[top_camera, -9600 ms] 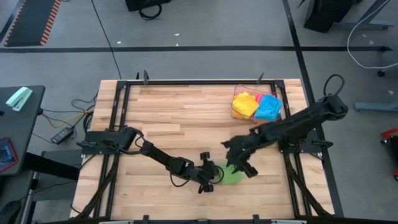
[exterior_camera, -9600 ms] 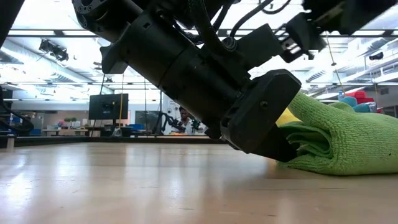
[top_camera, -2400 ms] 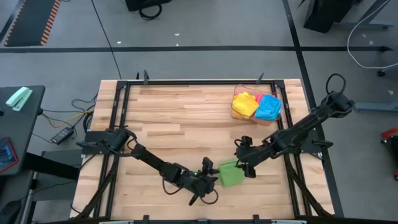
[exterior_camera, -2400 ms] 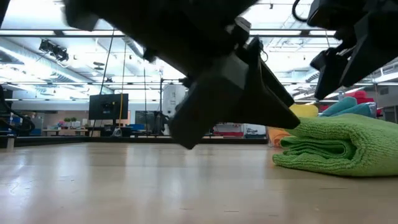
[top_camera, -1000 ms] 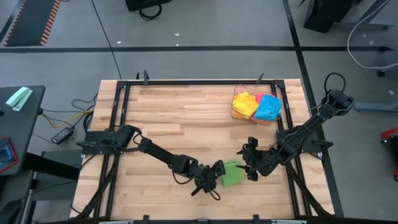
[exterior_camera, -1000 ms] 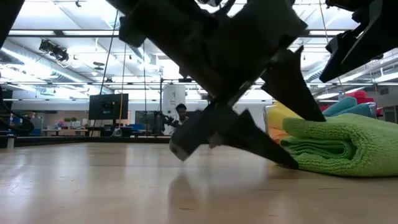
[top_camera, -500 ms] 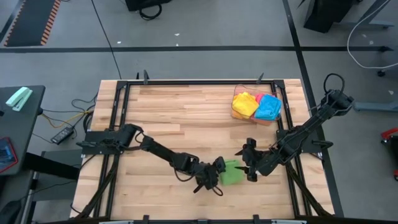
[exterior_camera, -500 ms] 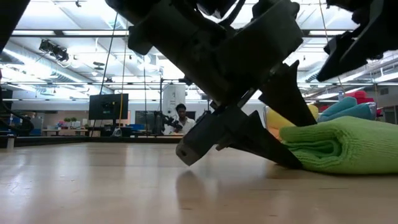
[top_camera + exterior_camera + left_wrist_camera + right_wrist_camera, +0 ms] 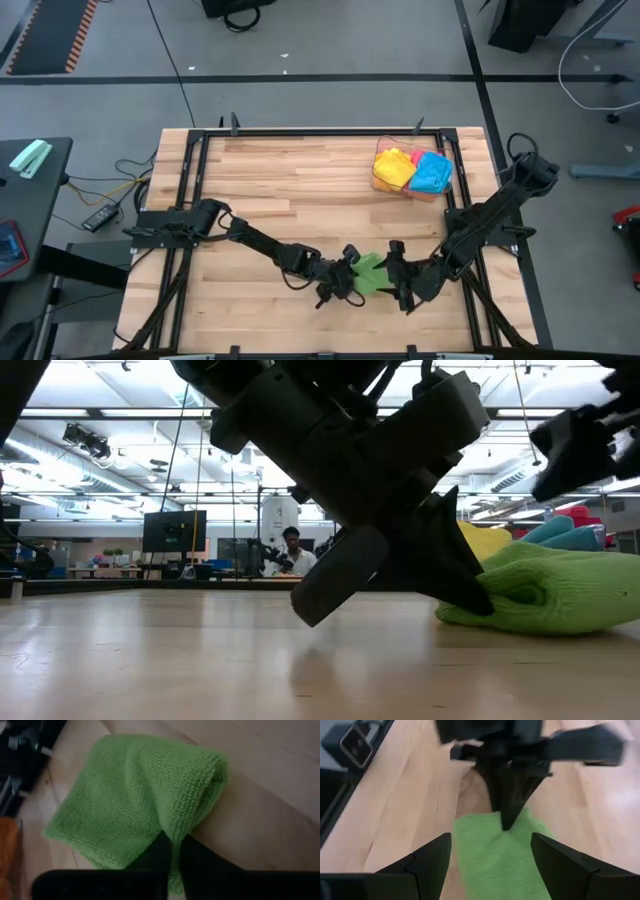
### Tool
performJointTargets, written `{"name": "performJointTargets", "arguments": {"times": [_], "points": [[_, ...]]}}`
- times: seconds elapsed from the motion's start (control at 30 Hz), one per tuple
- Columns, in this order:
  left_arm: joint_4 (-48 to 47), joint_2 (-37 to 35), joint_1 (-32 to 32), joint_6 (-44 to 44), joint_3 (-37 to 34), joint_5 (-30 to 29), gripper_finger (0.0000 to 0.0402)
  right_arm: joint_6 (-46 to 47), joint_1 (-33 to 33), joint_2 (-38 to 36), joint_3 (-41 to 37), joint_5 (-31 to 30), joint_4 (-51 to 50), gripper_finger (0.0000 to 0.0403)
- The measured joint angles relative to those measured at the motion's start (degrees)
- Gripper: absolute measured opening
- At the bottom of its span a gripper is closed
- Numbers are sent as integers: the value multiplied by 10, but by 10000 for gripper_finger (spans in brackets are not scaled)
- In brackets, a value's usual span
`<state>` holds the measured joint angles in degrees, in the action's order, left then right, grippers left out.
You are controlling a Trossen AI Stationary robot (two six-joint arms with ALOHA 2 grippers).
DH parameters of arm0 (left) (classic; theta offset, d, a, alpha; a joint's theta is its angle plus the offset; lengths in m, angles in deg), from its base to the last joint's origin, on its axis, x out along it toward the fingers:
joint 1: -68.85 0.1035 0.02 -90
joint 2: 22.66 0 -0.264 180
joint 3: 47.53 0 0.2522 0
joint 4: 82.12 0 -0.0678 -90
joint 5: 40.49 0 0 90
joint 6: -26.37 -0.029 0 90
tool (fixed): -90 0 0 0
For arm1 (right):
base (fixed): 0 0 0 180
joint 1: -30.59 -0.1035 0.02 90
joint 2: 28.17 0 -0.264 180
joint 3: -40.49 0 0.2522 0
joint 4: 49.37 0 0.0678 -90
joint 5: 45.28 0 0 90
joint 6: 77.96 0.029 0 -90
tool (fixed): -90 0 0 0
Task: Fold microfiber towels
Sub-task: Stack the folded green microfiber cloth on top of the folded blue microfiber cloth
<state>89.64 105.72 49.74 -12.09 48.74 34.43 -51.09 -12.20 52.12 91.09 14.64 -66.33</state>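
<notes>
A folded green microfiber towel (image 9: 371, 271) lies on the wooden table near its front edge. My left gripper (image 9: 352, 276) comes at it from the left and is shut on its left side; the left wrist view shows the towel (image 9: 135, 795) bunched at the fingers. My right gripper (image 9: 396, 279) is open at the towel's right side. In the right wrist view its two fingers (image 9: 427, 857) stand on either side of the towel (image 9: 495, 860). More towels, yellow, blue and orange, sit in a clear bin (image 9: 413, 172) at the far right. My left gripper pinches the towel's thick folded edge (image 9: 173, 831) between its two shut fingers (image 9: 192, 855), on the towel's left side. The fingers slant down from the table's left. The towel rests on the table, its pinched edge (image 9: 470, 592) drawn up a little into a ridge.
The clear bin's rim (image 9: 382, 150) is at the far right of the table, well away from both grippers. Bare wood (image 9: 280, 190) spreads over the table's middle and left. A black metal frame (image 9: 190, 160) runs round the table. A person (image 9: 292, 550) shows far off in the room behind.
My left gripper has rolled its wrist and shut on the green towel's left edge, which now bunches up where it lay flat and neatly stacked. My right gripper, still open, has come down and toward the table's near edge, over the towel's right side.
</notes>
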Motion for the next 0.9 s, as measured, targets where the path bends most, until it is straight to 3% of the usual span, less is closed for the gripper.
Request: {"name": "performJointTargets", "arguments": {"times": [0.1,0.67,0.9], "points": [[5,0,0,55,0,1,14,-9,-15,30,6,-9,6,280],[7,-16,-7,333,0,27,27,-145,-71,166,94,-138,-14,274],[10,-16,-8,410,0,42,15,-157,-71,209,108,-155,-19,274]]}}
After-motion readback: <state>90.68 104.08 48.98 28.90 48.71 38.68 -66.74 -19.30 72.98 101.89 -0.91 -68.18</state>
